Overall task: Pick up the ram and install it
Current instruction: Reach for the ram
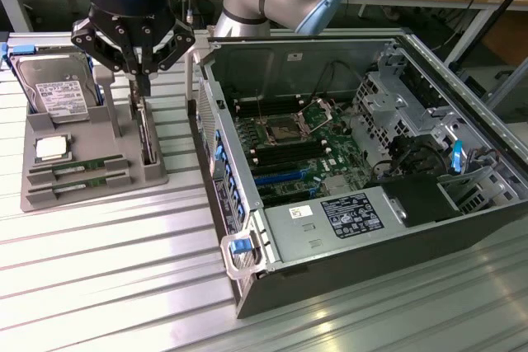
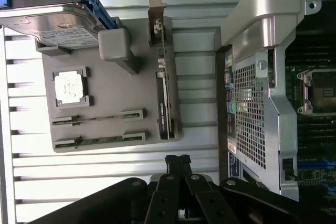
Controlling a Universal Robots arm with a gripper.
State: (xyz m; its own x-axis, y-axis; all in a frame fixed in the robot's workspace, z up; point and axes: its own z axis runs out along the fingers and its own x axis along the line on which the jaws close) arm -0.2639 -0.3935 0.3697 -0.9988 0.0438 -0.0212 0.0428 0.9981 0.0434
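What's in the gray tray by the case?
Hard drive, processor, two ram sticks lying in slots, and a dark board standing on edge. The tray floor under the drive is hidden.

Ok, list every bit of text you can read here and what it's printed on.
No text can be read.
Hard drive label: print too blurred.
Power supply label: print too small.
White sticker beside it: too small.
Upright card: white print, blurred.
Processor: no legible markings.
Ram sticks: no legible print.
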